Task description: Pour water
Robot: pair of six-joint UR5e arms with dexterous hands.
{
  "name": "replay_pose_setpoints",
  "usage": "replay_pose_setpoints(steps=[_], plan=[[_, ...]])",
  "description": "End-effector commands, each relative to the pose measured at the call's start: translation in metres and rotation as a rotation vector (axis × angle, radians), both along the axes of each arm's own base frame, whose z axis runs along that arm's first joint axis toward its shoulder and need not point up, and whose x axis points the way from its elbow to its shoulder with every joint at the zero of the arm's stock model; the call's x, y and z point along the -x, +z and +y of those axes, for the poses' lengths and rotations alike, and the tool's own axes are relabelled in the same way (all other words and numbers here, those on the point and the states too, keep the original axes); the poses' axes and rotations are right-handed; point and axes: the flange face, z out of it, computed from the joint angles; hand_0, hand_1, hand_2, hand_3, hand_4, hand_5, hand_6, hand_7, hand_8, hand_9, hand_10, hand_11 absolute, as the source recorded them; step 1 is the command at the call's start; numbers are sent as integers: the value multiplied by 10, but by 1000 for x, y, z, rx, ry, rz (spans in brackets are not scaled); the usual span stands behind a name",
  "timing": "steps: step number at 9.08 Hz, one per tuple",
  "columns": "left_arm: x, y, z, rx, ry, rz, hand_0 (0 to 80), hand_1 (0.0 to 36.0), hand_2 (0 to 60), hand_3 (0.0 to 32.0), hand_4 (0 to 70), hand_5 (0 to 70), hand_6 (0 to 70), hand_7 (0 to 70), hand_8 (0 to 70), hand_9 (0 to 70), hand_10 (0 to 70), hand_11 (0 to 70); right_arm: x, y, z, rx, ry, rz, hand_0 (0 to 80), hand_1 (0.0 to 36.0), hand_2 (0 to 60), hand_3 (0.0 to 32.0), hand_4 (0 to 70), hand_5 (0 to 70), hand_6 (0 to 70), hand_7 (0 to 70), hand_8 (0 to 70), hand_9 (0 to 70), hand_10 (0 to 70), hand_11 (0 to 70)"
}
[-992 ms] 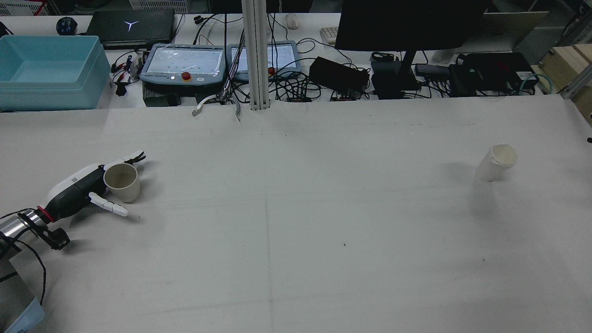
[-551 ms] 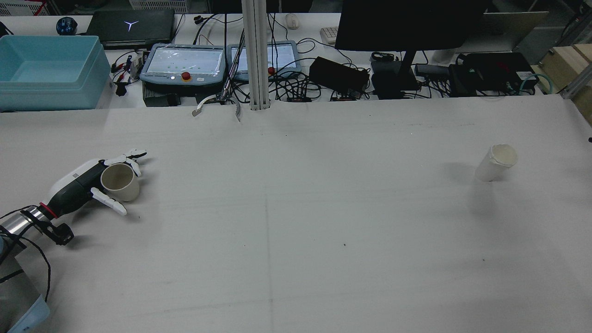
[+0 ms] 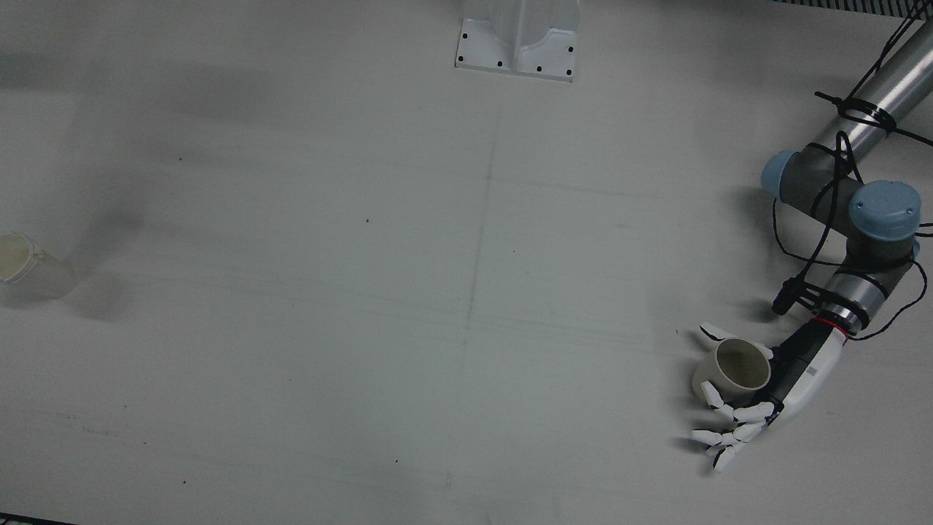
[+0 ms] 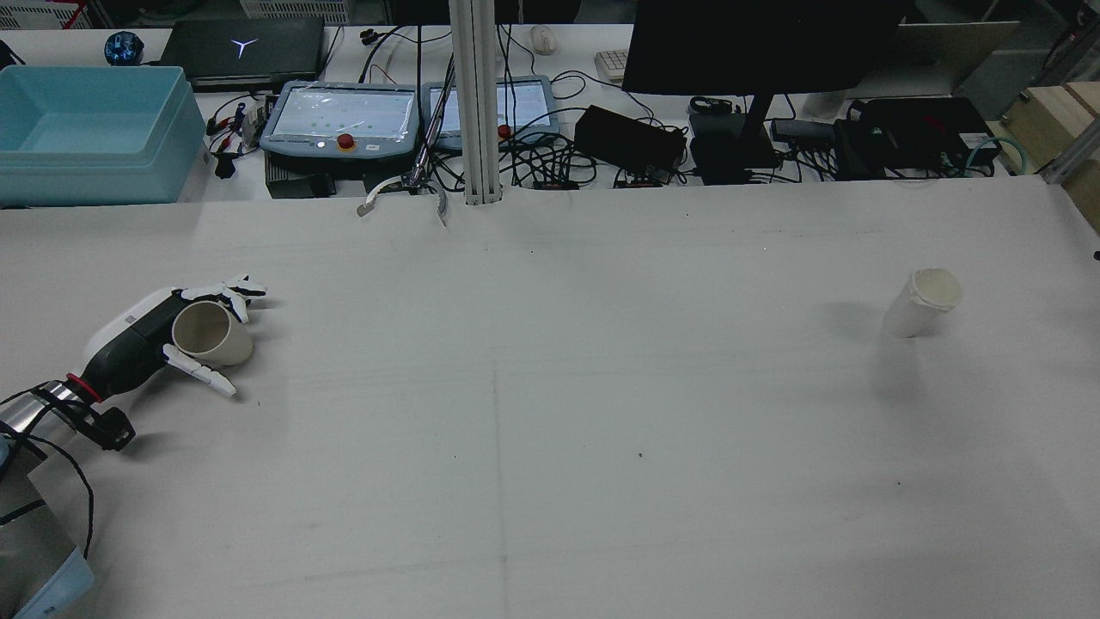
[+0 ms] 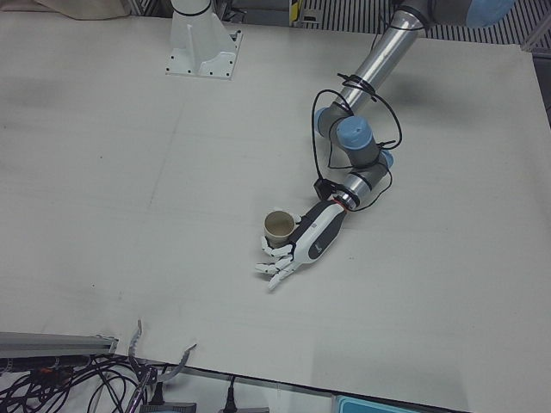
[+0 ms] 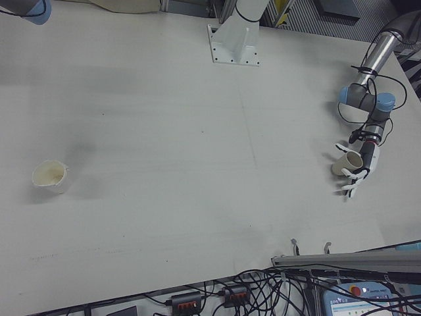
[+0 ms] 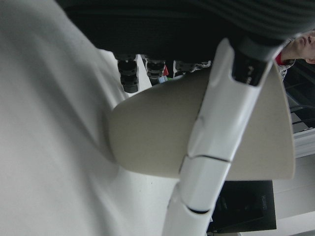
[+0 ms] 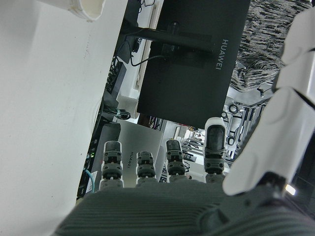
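Note:
A beige cup (image 4: 210,334) leans tilted inside my left hand (image 4: 142,337) at the table's left side. The hand's fingers lie along its far side and the thumb along its near side. The front view shows the cup (image 3: 732,368) against the palm of the left hand (image 3: 773,390). In the left hand view the thumb (image 7: 216,137) crosses the cup (image 7: 157,132), whose base is at the table. A white cup (image 4: 924,301) stands alone at the far right. My right hand (image 8: 172,196) shows only in its own view, fingers straight and empty, the white cup (image 8: 83,7) far ahead.
A blue bin (image 4: 86,129), two teach pendants (image 4: 339,116), cables and a monitor (image 4: 756,43) line the far edge beyond the table. A metal post (image 4: 474,103) stands at the back centre. The left arm's elbow (image 3: 860,211) hangs over the table's side.
My left hand has drawn back to the left and closed in on the beige cup. The cup moved with it and tipped from upright to tilted. The white cup has not moved.

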Motion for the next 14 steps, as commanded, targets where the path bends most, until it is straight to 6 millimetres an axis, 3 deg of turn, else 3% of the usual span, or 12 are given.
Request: replay_pose_setpoints(steps=[1, 2, 3, 4, 5, 6, 7, 8, 9, 11, 12, 14], plan=[[6, 7, 2, 91, 4, 78, 728, 360, 600, 0, 700, 700, 172, 286, 63, 64, 87, 149, 10, 82, -14, -37, -19, 19, 456, 96, 102, 0, 56, 485, 102, 181, 88, 115, 126, 193], [5, 4, 1, 94, 6, 94, 696, 360, 600, 0, 700, 700, 171, 291, 61, 62, 86, 146, 11, 138, -16, -59, -22, 43, 459, 99, 107, 0, 107, 487, 107, 165, 78, 94, 106, 163], [4, 2, 0, 96, 8, 98, 712, 360, 600, 0, 700, 700, 167, 291, 59, 61, 82, 140, 10, 166, -6, -86, -23, 39, 460, 105, 125, 0, 126, 496, 112, 176, 78, 95, 106, 164], [4, 2, 0, 97, 8, 99, 786, 360, 600, 0, 700, 700, 165, 291, 59, 62, 80, 138, 12, 161, -20, -106, -22, 34, 478, 135, 149, 0, 132, 575, 114, 191, 75, 92, 101, 159], [4, 2, 0, 96, -1, 102, 791, 360, 600, 0, 700, 700, 166, 293, 59, 62, 80, 139, 24, 146, -49, -138, -42, 41, 496, 157, 163, 0, 148, 685, 128, 212, 76, 96, 97, 155], [5, 1, 0, 97, -9, 107, 793, 360, 600, 0, 700, 700, 163, 289, 59, 61, 80, 138, 46, 135, -85, -146, -73, 61, 500, 161, 148, 0, 142, 617, 119, 193, 72, 87, 88, 144], [5, 1, -1, 96, -10, 109, 797, 360, 600, 0, 700, 700, 166, 291, 59, 63, 80, 139, 85, 121, -122, -137, -125, 89, 500, 158, 137, 0, 143, 590, 118, 188, 69, 83, 82, 134], [6, 3, 0, 101, -9, 111, 797, 360, 600, 0, 700, 700, 166, 291, 59, 62, 79, 138, 111, 112, -135, -131, -154, 111, 496, 148, 106, 0, 143, 535, 111, 174, 62, 71, 64, 107], [10, 10, 3, 119, -6, 121, 773, 360, 600, 0, 700, 700, 164, 288, 59, 62, 80, 139, 127, 112, -133, -132, -166, 122, 490, 131, 58, 0, 115, 424, 89, 142, 53, 55, 49, 84], [12, 12, 4, 123, -6, 125, 755, 360, 600, 0, 700, 700, 157, 279, 58, 60, 80, 138, 114, 131, -104, -96, -163, 130, 486, 128, 20, 0, 30, 322, 38, 85, 34, 30, 30, 59], [12, 12, 4, 122, -6, 124, 755, 360, 600, 0, 700, 700, 156, 278, 57, 59, 79, 136, 111, 135, -94, -90, -165, 133, 489, 132, 11, 0, 1, 308, 26, 73, 34, 28, 25, 52], [12, 11, 4, 120, -8, 129, 753, 360, 600, 0, 700, 700, 152, 273, 56, 58, 79, 138, 124, 112, -106, -150, -184, 184, 488, 133, 11, 0, 0, 289, 19, 69, 34, 28, 18, 43]])
